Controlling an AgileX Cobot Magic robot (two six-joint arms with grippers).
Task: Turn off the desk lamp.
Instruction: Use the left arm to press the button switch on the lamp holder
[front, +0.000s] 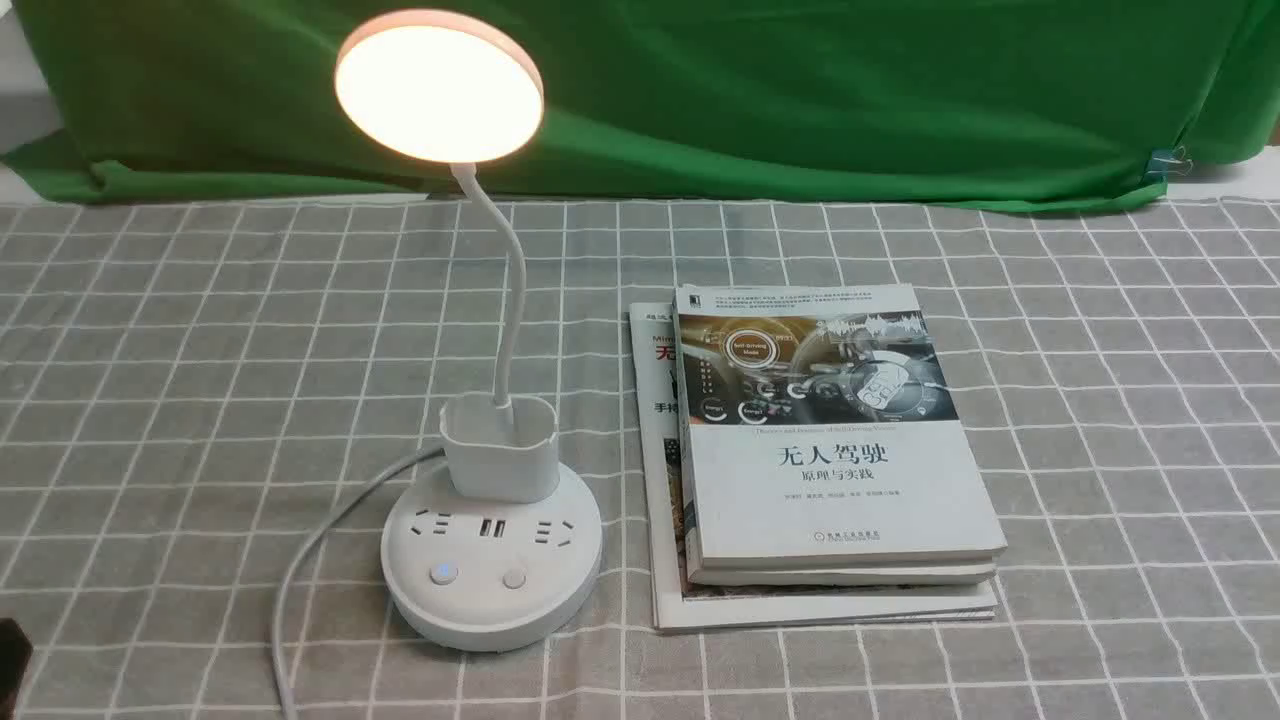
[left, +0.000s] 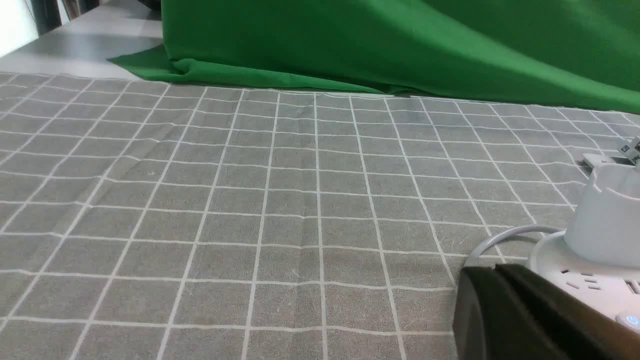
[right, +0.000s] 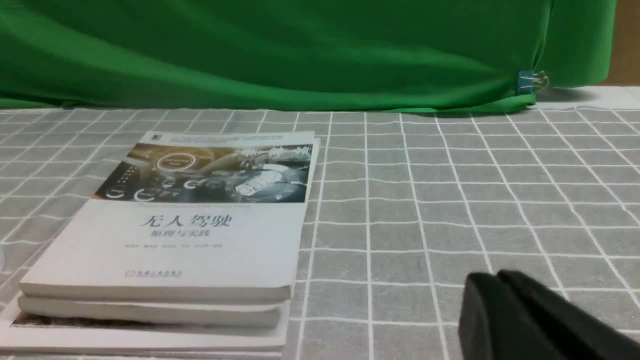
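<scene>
Now, in the front view, can see the desk lamp (front: 490, 590) standing upright on the worktop (front: 1130, 450), left of centre, with a lit disc head (front: 440, 90) glowing warm white above a thin curved neck (front: 515, 290). Can make out a cup holder (front: 500, 450) at the back of the round base, with sockets and two buttons in front, including a left button (front: 444, 573) glowing blue. Can follow a grey cable (front: 300, 560) from behind the cup holder down past the left side of the base. To the right, just beside the lamp, can see stacked books (front: 840, 430), and behind everything a green cloth (front: 750, 100) with a clip (front: 1165, 163). In the left wrist view, can see the left hand (left: 492, 272) closed, with fingertips together and gripping nothing, near the lamp's base, and can spot the blue-lit button again. In the right wrist view, can see the right hand (right: 495, 276) closed too, likewise gripping nothing, above the checked tablecloth (right: 400, 200) and apart from the books.
</scene>
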